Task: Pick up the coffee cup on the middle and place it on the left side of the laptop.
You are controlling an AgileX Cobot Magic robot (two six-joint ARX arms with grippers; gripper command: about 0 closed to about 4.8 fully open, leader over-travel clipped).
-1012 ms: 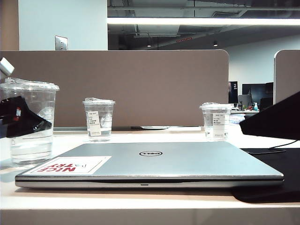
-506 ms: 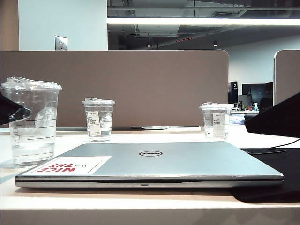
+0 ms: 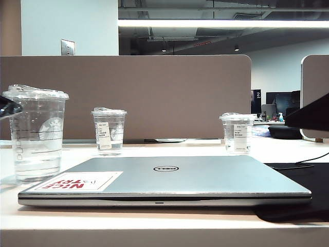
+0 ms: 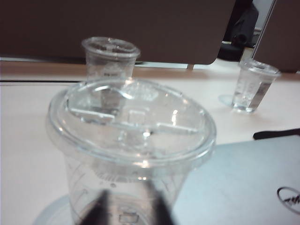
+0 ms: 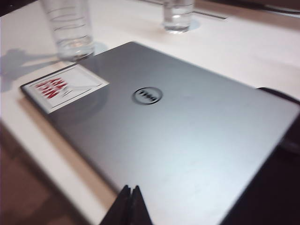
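Tall clear coffee cup [image 3: 36,135] stands upright left of closed laptop [image 3: 169,177].

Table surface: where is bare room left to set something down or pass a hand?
Bare tabletop lies between the two small cups, behind the laptop. The left side is crowded: the coffee cup stands by the laptop's corner, the left hand beside it. A dark mat borders the right.

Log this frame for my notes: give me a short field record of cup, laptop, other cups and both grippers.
coffee cup: upright on table, left of laptop, lid on
laptop: closed, flat
labelled cups: behind laptop, upright
left gripper: near coffee cup, grip unclear
right gripper: shut, above laptop
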